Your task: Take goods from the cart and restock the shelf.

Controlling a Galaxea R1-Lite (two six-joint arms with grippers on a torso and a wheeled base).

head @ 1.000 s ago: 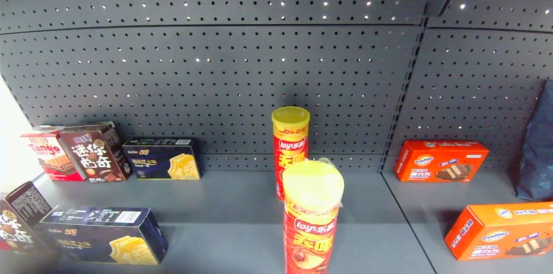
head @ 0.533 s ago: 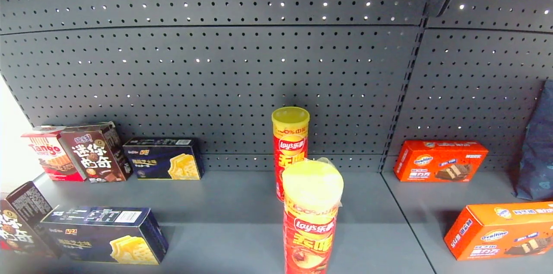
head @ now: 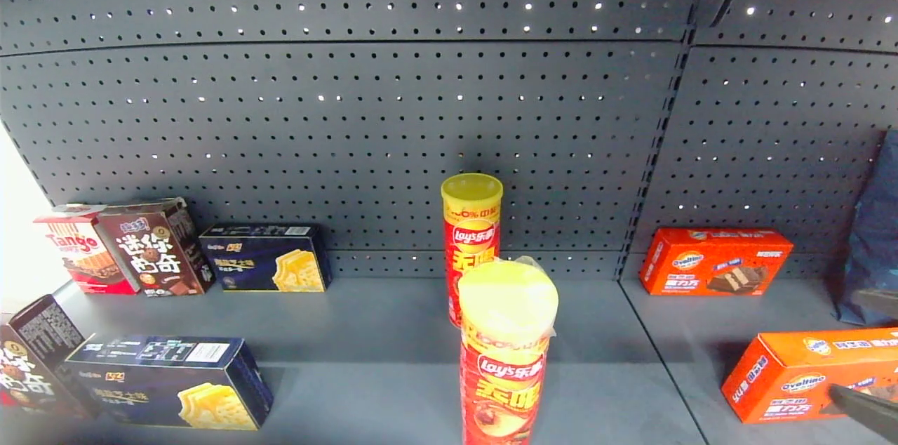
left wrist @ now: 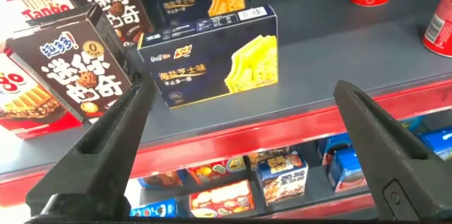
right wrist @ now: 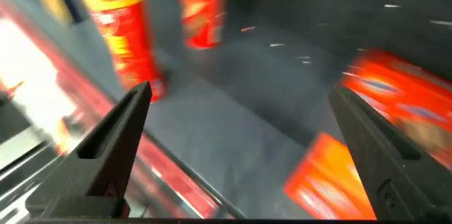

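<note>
Front can (head: 506, 354) is standing on the shelf (head: 365, 333), rear can (head: 471, 234) just behind it, orange box (head: 807, 371) well to the right. Left gripper (left wrist: 241, 90) and right gripper (right wrist: 240, 88) are hovering at the shelf front, fingers apart, empty. Seemingly between placements; next move calls for the right gripper to reach toward the orange box.

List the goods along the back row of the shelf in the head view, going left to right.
red wafer box → brown cookie box → dark blue cracker box → red chip can with yellow lid → orange box → dark blue bag
</note>
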